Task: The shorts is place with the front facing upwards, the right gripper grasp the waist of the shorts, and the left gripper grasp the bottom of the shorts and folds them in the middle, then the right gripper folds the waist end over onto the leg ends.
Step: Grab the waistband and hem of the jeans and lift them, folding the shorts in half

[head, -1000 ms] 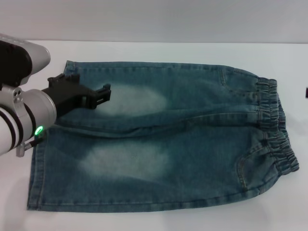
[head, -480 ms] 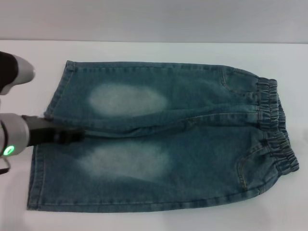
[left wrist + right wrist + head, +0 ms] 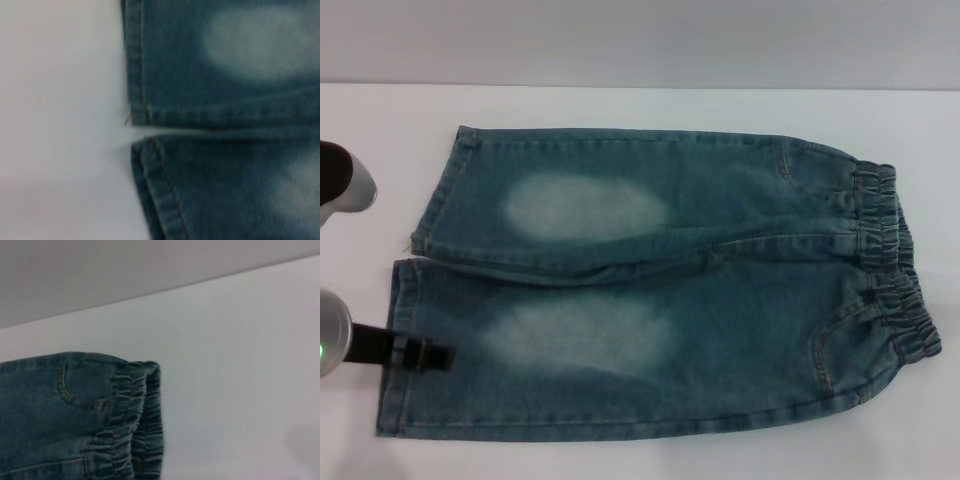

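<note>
the left tool (image 3: 425,357) sits at the near leg hem of the shorts (image 3: 660,290) on the desk (image 3: 650,108); its grip state cannot be told.

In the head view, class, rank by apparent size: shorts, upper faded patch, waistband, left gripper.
1. shorts
2. waistband and upper faded patch: look alike, unranked
3. left gripper, only partly in view
</note>
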### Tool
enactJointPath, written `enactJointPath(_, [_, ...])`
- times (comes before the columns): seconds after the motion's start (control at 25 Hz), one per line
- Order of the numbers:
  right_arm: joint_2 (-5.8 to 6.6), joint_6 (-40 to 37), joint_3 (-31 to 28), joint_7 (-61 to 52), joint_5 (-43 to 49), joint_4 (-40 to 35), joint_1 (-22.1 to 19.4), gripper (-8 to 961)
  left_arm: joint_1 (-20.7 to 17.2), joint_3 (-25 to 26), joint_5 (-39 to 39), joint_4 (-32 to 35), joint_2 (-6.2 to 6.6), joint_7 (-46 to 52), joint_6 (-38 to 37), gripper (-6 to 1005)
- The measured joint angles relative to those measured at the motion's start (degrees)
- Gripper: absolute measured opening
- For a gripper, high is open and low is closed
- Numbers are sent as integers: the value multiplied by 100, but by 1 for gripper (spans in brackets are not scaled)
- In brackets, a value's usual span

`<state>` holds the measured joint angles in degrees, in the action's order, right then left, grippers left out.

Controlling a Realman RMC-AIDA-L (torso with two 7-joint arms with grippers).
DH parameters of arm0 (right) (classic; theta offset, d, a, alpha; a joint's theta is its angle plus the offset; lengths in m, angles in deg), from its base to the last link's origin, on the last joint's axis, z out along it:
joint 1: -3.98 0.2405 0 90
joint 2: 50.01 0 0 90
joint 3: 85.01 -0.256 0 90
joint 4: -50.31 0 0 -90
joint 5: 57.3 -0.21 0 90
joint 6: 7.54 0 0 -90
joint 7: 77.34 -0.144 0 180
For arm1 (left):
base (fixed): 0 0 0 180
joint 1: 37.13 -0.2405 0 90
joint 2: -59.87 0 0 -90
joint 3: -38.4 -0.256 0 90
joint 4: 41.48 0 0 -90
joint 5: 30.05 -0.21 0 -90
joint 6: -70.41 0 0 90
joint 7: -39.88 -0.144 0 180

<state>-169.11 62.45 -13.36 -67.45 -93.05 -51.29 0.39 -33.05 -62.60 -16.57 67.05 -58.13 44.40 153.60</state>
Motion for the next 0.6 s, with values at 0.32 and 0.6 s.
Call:
enactJointPath(0.32, [10, -13, -13, 34, 8, 62, 40, 713, 195, -326, -335, -18, -5, 637, 912, 806])
enactJointPath(0.6, [25, -12, -21, 67, 15, 53, 67, 712, 216, -472, -247, -148, -22, 802, 965, 806])
